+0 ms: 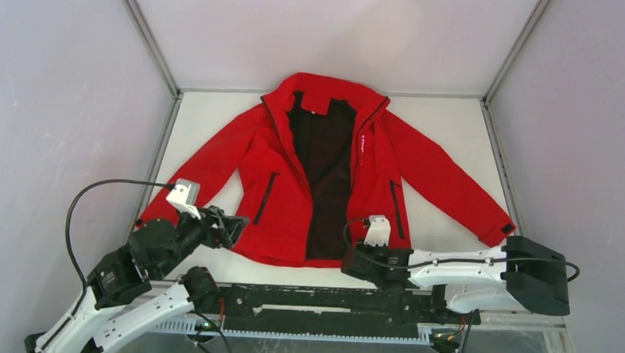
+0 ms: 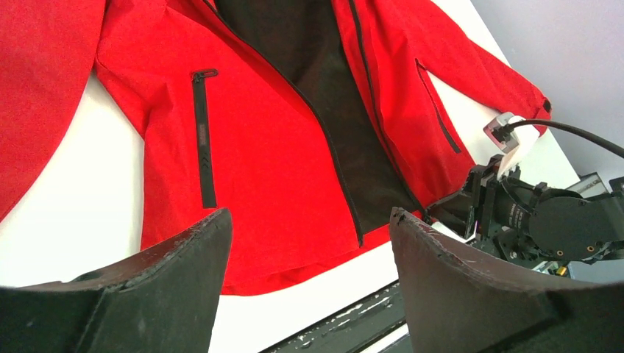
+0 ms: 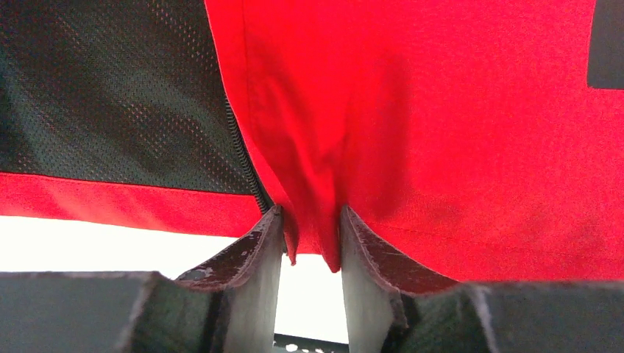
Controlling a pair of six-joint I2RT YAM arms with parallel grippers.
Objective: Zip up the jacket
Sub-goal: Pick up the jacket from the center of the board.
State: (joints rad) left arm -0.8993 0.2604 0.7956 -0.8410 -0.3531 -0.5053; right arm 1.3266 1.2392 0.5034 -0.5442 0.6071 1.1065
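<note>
While the red jacket point(image 1: 293, 184) lies flat and open on the white table point(image 1: 208, 116), the right gripper point(image 3: 309, 217) is closing its two jaws around a small fold of the jacket's bottom edge. The red cloth bunches up between these jaws, and a little tip of it hangs down past them. In the right wrist view, the dark zipper point(image 3: 243, 158) runs up just beside the jaw on the left, and the black lining point(image 3: 110, 95) lies beyond it. The white table shows below the jaws. From above, this gripper sits at the near hem, right by the open front. The left gripper point(image 2: 309, 217) has its jaws wide apart and holds nothing. Between its jaws, farther off, you see the red front and the open black middle. A long black pocket slit point(image 2: 204, 140) lies above its left jaw. The jaw tips are well above the table and do not touch the cloth.
</note>
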